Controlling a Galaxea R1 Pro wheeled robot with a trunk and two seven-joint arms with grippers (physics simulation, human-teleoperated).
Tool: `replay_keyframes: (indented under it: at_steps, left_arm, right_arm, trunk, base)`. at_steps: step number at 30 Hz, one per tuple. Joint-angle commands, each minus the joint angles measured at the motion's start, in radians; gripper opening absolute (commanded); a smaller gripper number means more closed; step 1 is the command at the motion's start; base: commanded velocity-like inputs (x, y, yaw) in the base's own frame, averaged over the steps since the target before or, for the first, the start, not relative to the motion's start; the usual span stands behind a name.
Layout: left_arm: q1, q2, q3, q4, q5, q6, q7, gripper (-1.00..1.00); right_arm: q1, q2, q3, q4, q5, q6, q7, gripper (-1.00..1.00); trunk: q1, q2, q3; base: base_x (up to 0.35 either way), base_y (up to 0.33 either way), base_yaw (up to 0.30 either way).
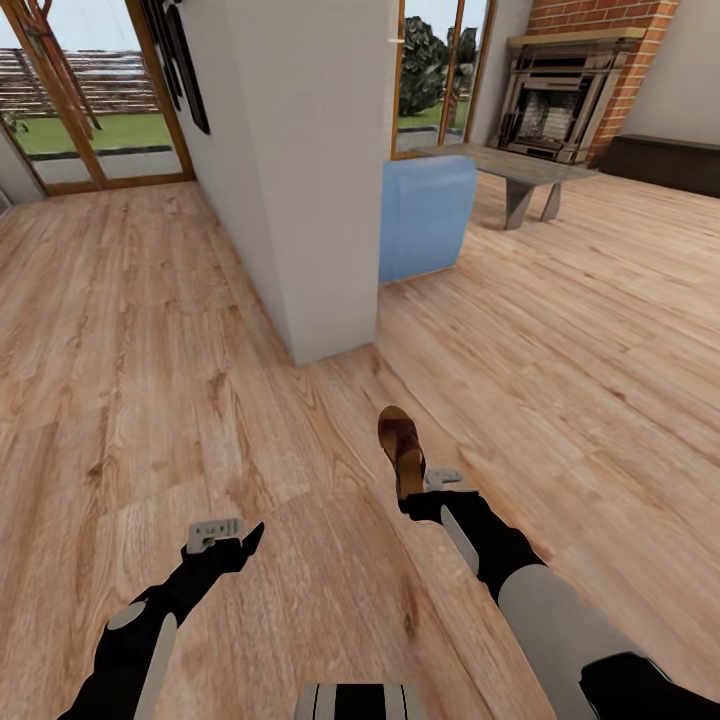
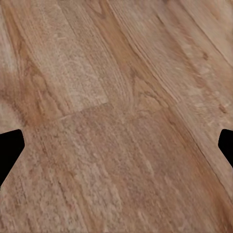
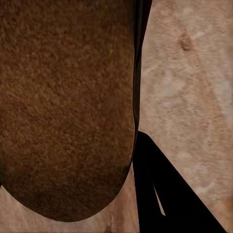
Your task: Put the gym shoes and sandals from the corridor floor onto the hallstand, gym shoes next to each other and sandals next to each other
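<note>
One sandal is held at the tip of the right gripper, out in front of the robot above the corridor floor. It reads as lifted, not lying: its heel end sits at the jaws and its toe points away toward the wall corner. In the right wrist view the sandal's brown sole or footbed lies right against the camera, with one dark finger beside its edge. Judgement: jaws pinching the sandal by its rear edge, a grip that leaves the long body free to be slid onto a shelf.

Left gripper hangs low over bare planks. The left wrist view has floor between two dark fingertips at opposite edges of the frame, so the jaws are spread wide with nothing in them. It is probably kept ready for a second shoe.

No hallstand, gym shoes or second sandal can be made out here. Ahead are the pale wall corner, a blue upholstered piece behind it, a grey bench-like table and a brick fireplace beyond, and glazed doors at far left.

Judgement: carrying phase, one item in hand. The rack has to be brought into view before any placing. The edge grip risks the sandal swinging or slipping during base turns.
</note>
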Motion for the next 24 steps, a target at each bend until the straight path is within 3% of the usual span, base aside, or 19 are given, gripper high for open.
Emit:
replay_keyframes:
  at_steps: [1,13,24]
  left_arm:
    - [0.0,0.0,-0.001,0.0,0.0,0.0,0.0,1.0]
    - [0.0,0.0,-0.001,0.0,0.0,0.0,0.001,1.0]
    - [0.0,0.0,0.0,0.0,0.0,0.0,0.002,1.0]
  right_arm:
    - [0.0,0.0,0.0,0.0,-0.004,0.0,-0.003,-1.0]
    - [0.0,0.0,0.0,0.0,-0.004,0.0,-0.003,-1.0]
    - [0.0,0.0,0.0,0.0,-0.004,0.0,-0.003,-1.0]
  trunk:
    - [0.0,0.0,0.0]
    - [0.0,0.0,0.0]
    - [0.0,0.0,0.0]
  base:
    - [0.091,-0.002,0.0]
    - [0.034,-0.005,0.0]
    - [0.149,-0.118,0.0]
